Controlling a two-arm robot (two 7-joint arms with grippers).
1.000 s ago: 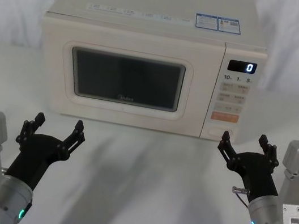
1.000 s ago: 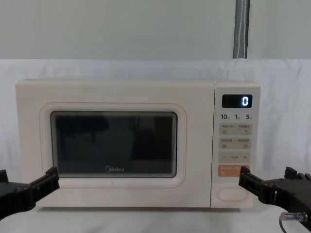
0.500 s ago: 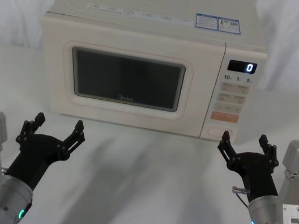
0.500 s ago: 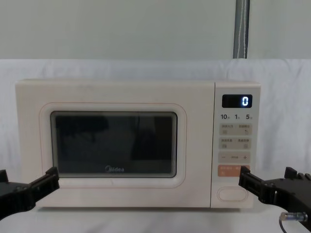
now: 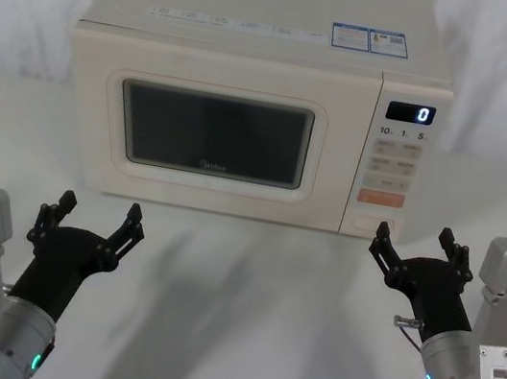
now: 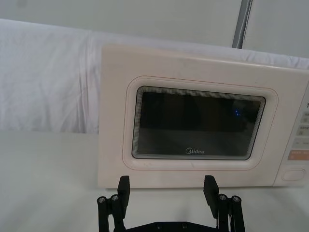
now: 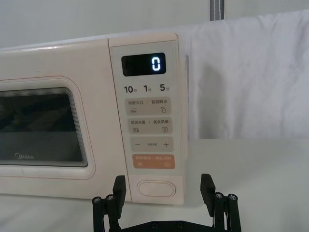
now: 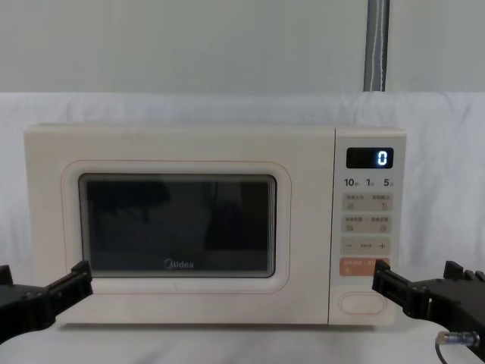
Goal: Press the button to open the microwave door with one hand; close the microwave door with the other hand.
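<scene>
**Both tools spread and held short of the shut microwave**

The microwave (image 5: 255, 93) stands on the white desk (image 5: 242, 314), straight ahead of both tools and a short way beyond their fingertips. The microwave door (image 5: 215, 130) lies flush with the front of the case, its dark window facing the tools. The display (image 7: 143, 64) on the control panel reads "0".

Right tool (image 5: 413, 239): fingers spread wide, holding nothing. It is raised above the desk in front of the control panel. In the right wrist view the button (image 7: 156, 189) lies just ahead of the tool, between the lines of its two fingers and nearer the finger on the door side. The orange key (image 7: 153, 162) is directly above the button. In the head view one fingertip overlaps the lower edge of the panel close to the button (image 5: 371, 224); whether it touches the button cannot be told. In the chest view that fingertip stands before the button (image 8: 362, 303) and the right end of the orange key.

Left tool (image 5: 99, 208): fingers spread wide, holding nothing. It is raised above the desk before the left part of the door, with open desk between its tips and the door. In the left wrist view the door (image 6: 195, 128) fills the space ahead of the tool (image 6: 167, 186), and the lower door edge lies just beyond the fingertips.
</scene>
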